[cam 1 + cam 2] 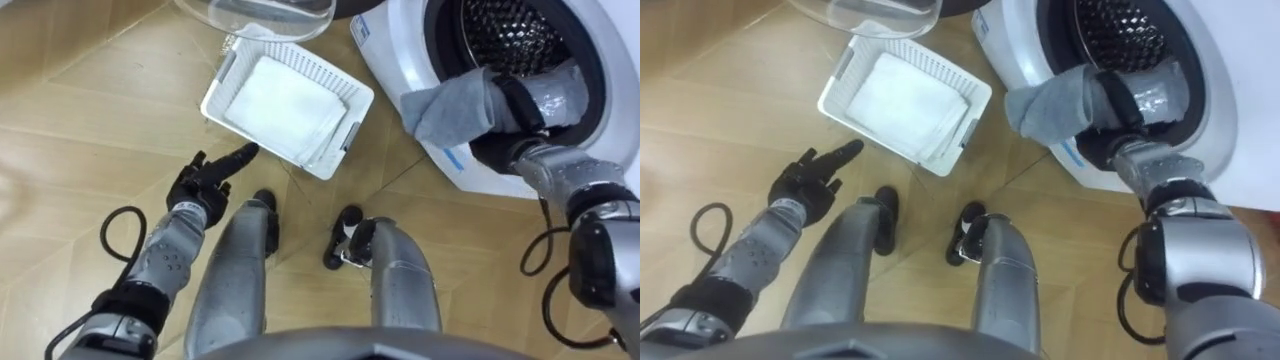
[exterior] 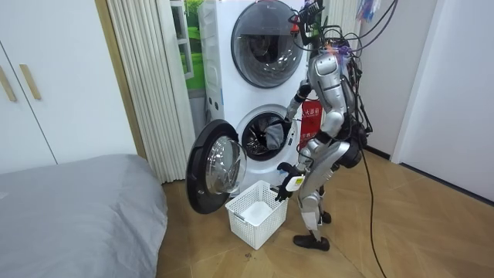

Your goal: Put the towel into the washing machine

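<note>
The right hand [image 1: 515, 102], fingers curled round the grey towel [image 1: 445, 108] at the washing machine [image 1: 400, 50] drum's lip, should push deeper before releasing, while the left hand [image 1: 205, 183] hangs loosely spread near the white basket [image 1: 219, 76].

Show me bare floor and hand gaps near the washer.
Free: wood floor left of the basket, and the strip between basket and washer. Crowded: the washer's opening, taken up by the right robot hand and grey towel; the left robot hand hangs by the basket.
</note>
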Robot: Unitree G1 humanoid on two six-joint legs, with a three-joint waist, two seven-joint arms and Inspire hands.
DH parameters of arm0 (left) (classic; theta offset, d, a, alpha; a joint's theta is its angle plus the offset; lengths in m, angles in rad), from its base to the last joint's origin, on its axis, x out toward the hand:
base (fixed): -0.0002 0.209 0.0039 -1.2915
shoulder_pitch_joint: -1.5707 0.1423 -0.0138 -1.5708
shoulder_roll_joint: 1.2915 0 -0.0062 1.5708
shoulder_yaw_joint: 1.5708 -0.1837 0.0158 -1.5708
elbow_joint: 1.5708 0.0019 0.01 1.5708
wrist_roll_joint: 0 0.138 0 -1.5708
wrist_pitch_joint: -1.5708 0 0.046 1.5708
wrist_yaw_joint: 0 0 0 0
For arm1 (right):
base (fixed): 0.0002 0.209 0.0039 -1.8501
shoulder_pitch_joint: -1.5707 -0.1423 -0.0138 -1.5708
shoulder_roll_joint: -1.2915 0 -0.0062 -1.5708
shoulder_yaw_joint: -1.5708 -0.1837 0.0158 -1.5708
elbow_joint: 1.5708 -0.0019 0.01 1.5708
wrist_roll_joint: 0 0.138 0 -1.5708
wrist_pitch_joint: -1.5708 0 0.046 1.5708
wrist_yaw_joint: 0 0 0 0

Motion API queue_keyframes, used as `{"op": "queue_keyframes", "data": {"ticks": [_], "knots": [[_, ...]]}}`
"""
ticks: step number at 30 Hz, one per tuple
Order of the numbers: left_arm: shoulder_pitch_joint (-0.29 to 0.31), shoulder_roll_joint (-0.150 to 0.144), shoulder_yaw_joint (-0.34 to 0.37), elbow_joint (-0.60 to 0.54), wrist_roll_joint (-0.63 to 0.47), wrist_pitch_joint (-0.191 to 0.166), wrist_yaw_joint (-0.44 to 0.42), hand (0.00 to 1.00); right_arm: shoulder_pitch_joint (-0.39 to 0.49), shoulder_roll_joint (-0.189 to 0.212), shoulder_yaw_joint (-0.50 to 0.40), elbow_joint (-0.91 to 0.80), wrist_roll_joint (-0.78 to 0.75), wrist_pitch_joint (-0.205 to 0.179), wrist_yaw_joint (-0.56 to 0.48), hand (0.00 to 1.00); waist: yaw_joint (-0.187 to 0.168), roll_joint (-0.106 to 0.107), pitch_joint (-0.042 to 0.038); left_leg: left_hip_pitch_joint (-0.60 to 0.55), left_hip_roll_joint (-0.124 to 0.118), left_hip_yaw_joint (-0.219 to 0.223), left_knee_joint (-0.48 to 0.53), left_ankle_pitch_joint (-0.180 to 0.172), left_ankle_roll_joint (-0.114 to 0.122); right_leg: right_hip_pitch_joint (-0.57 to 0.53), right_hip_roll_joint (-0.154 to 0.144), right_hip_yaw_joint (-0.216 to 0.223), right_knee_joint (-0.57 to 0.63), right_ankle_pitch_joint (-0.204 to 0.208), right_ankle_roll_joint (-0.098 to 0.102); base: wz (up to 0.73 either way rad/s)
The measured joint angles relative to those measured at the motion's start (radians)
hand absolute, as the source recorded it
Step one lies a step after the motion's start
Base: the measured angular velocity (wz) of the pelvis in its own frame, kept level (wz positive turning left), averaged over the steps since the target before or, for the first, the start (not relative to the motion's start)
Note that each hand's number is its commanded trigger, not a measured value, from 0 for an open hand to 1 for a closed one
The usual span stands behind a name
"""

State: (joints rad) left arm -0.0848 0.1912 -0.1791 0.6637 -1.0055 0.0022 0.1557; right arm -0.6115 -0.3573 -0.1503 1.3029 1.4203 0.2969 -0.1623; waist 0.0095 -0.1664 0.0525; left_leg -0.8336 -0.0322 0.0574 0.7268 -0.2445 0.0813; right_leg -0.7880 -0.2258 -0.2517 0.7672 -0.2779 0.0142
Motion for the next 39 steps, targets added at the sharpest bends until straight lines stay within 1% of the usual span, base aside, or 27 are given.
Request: {"op": "queue_keyframes", "data": {"ticks": [1, 3, 4, 6, 8, 10, 12, 13, 14, 15, 16, 17, 18, 19, 22, 24, 26, 28, 31, 36, 38, 39], "knots": [[0.000, 0.001, 0.006, -0.006, 0.002, -0.005, 0.012, 0.00, -0.020, 0.000, -0.025, 0.020, 0.009, 0.000, -0.030, 0.00, -0.006, 0.000, 0.0000, -0.002, 0.000, 0.008, 0.000, -0.001, 0.005, -0.001, -0.002, 0.001, 0.000, -0.001, 0.004, 0.08], [-0.006, -0.001, 0.019, -0.008, 0.019, -0.009, 0.030, 0.00, -0.050, -0.014, -0.071, 0.031, 0.038, 0.000, -0.099, 0.00, -0.007, -0.001, -0.0003, -0.014, 0.001, 0.015, 0.003, -0.004, 0.012, -0.010, -0.004, 0.001, -0.002, 0.000, 0.009, 0.02], [-0.007, -0.001, 0.019, -0.008, 0.020, -0.010, 0.033, 0.00, -0.058, -0.020, -0.081, 0.035, 0.045, -0.002, -0.113, 0.00, -0.007, -0.001, -0.0003, -0.017, 0.001, 0.016, 0.004, -0.004, 0.013, -0.013, -0.005, 0.001, -0.002, 0.001, 0.010, 0.00], [-0.014, -0.001, 0.018, -0.008, 0.044, -0.012, 0.039, 0.00, -0.085, -0.043, -0.115, 0.060, 0.062, -0.016, -0.152, 0.00, -0.007, -0.001, -0.0003, -0.020, 0.002, 0.021, 0.006, -0.005, 0.017, -0.016, -0.005, 0.003, -0.002, 0.002, 0.012, 0.00], [-0.021, -0.003, 0.016, -0.007, 0.078, -0.018, 0.051, 0.00, -0.089, -0.079, -0.130, 0.060, 0.080, -0.023, -0.199, 0.00, -0.003, -0.001, -0.0001, -0.020, 0.004, 0.022, 0.010, -0.006, 0.018, -0.014, -0.002, 0.003, -0.003, 0.003, 0.014, 0.00], [-0.024, -0.008, 0.011, -0.007, 0.096, -0.018, 0.052, 0.00, -0.090, -0.083, -0.130, 0.060, 0.092, -0.028, -0.233, 0.00, -0.002, 0.000, 0.0006, -0.019, 0.006, 0.024, 0.010, -0.006, 0.018, -0.014, -0.001, 0.003, -0.004, 0.003, 0.014, 0.00], [-0.029, -0.016, 0.010, -0.007, 0.106, -0.019, 0.052, 0.00, -0.090, -0.083, -0.130, 0.058, 0.105, -0.040, -0.267, 0.00, 0.000, 0.005, 0.0030, -0.019, 0.007, 0.026, 0.006, -0.006, 0.018, -0.015, 0.000, 0.003, -0.005, 0.003, 0.013, 0.00], [-0.033, -0.021, 0.009, -0.007, 0.105, -0.020, 0.053, 0.00, -0.090, -0.083, -0.134, 0.058, 0.110, -0.056, -0.290, 0.00, 0.000, 0.009, 0.0032, -0.019, 0.008, 0.026, 0.004, -0.007, 0.018, -0.015, 0.001, 0.003, -0.005, 0.003, 0.013, 0.00], [-0.040, -0.028, 0.004, -0.007, 0.104, -0.022, 0.053, 0.00, -0.090, -0.085, -0.146, 0.057, 0.126, -0.085, -0.316, 0.00, -0.001, 0.013, 0.0045, -0.019, 0.008, 0.026, -0.001, -0.007, 0.018, -0.015, 0.001, 0.003, -0.005, 0.003, 0.013, 0.00], [-0.042, -0.028, -0.002, -0.007, 0.102, -0.026, 0.053, 0.00, -0.090, -0.088, -0.149, 0.057, 0.139, -0.107, -0.328, 0.00, -0.001, 0.015, 0.0055, -0.019, 0.008, 0.026, -0.002, -0.007, 0.018, -0.015, 0.001, 0.003, -0.005, 0.003, 0.013, 0.00], [-0.048, -0.030, -0.006, -0.007, 0.098, -0.030, 0.053, 0.00, -0.089, -0.098, -0.159, 0.055, 0.161, -0.155, -0.350, 0.00, -0.002, 0.019, 0.0077, -0.018, 0.009, 0.026, -0.002, -0.007, 0.018, -0.014, 0.002, 0.003, -0.005, 0.004, 0.013, 0.00], [-0.050, -0.035, -0.006, -0.007, 0.098, -0.035, 0.053, 0.00, -0.083, -0.108, -0.168, 0.043, 0.184, -0.161, -0.362, 0.00, -0.003, 0.024, 0.0088, -0.017, 0.010, 0.026, -0.003, -0.007, 0.017, -0.013, 0.003, 0.003, -0.006, 0.004, 0.012, 0.00], [-0.052, -0.039, -0.006, -0.007, 0.096, -0.035, 0.053, 0.00, -0.083, -0.108, -0.169, 0.038, 0.193, -0.162, -0.371, 0.00, -0.001, 0.027, 0.0092, -0.016, 0.010, 0.026, -0.004, -0.007, 0.017, -0.012, 0.003, 0.003, -0.007, 0.004, 0.012, 0.00], [-0.054, -0.045, -0.007, -0.007, 0.094, -0.040, 0.052, 0.00, -0.082, -0.108, -0.171, 0.031, 0.201, -0.177, -0.391, 0.00, 0.001, 0.034, 0.0088, -0.014, 0.010, 0.027, -0.006, -0.007, 0.017, -0.009, 0.004, 0.003, -0.008, 0.004, 0.012, 0.04], [-0.054, -0.044, -0.008, -0.007, 0.094, -0.055, 0.051, 0.00, -0.075, -0.108, -0.182, 0.013, 0.216, -0.187, -0.426, 0.00, 0.005, 0.042, 0.0084, -0.006, 0.015, 0.033, -0.016, -0.006, 0.017, -0.001, 0.007, 0.003, -0.025, 0.004, 0.012, 0.01], [-0.055, -0.045, -0.009, -0.007, 0.094, -0.059, 0.048, 0.00, -0.074, -0.108, -0.182, 0.012, 0.222, -0.204, -0.448, 0.00, 0.013, 0.043, 0.0079, 0.002, 0.018, 0.040, -0.020, -0.006, 0.017, 0.004, 0.007, 0.005, -0.027, 0.004, 0.012, 0.00], [-0.056, -0.050, -0.010, -0.007, 0.096, -0.083, 0.042, 0.00, -0.075, -0.108, -0.182, 0.008, 0.223, -0.232, -0.481, 0.00, 0.023, 0.044, 0.0071, 0.004, 0.019, 0.042, -0.028, -0.006, 0.017, 0.007, 0.010, 0.005, -0.037, 0.004, 0.012, 0.00], [-0.056, -0.050, -0.013, -0.006, 0.091, -0.093, 0.035, 0.00, -0.074, -0.108, -0.182, 0.000, 0.235, -0.242, -0.505, 0.00, 0.023, 0.044, 0.0071, 0.005, 0.018, 0.045, -0.029, -0.006, 0.017, 0.007, 0.009, 0.006, -0.034, 0.005, 0.013, 0.00], [-0.071, -0.049, -0.021, -0.001, 0.078, -0.097, 0.036, 0.00, -0.068, -0.108, -0.182, -0.010, 0.250, -0.261, -0.539, 0.00, 0.023, 0.044, 0.0072, 0.005, 0.018, 0.055, -0.028, -0.006, 0.018, 0.005, 0.001, 0.002, -0.020, 0.005, 0.014, 0.05], [-0.086, -0.050, -0.023, 0.004, 0.073, -0.108, 0.036, 0.00, -0.065, -0.108, -0.182, -0.034, 0.262, -0.265, -0.581, 0.00, 0.023, 0.044, 0.0073, 0.005, 0.019, 0.064, -0.031, -0.005, 0.020, 0.005, 0.000, 0.003, -0.021, 0.005, 0.014, 0.01], [-0.089, -0.062, -0.020, 0.004, 0.073, -0.116, 0.036, 0.00, -0.064, -0.106, -0.182, -0.053, 0.262, -0.275, -0.611, 0.00, 0.023, 0.044, 0.0073, 0.005, 0.019, 0.064, -0.032, -0.005, 0.020, 0.004, 0.000, 0.002, -0.022, 0.005, 0.014, 0.00], [-0.090, -0.063, -0.020, 0.004, 0.075, -0.117, 0.036, 0.00, -0.064, -0.106, -0.182, -0.057, 0.263, -0.278, -0.620, 0.00, 0.023, 0.044, 0.0073, 0.005, 0.019, 0.064, -0.032, -0.005, 0.020, 0.004, -0.001, 0.002, -0.022, 0.005, 0.014, 0.00]]}}
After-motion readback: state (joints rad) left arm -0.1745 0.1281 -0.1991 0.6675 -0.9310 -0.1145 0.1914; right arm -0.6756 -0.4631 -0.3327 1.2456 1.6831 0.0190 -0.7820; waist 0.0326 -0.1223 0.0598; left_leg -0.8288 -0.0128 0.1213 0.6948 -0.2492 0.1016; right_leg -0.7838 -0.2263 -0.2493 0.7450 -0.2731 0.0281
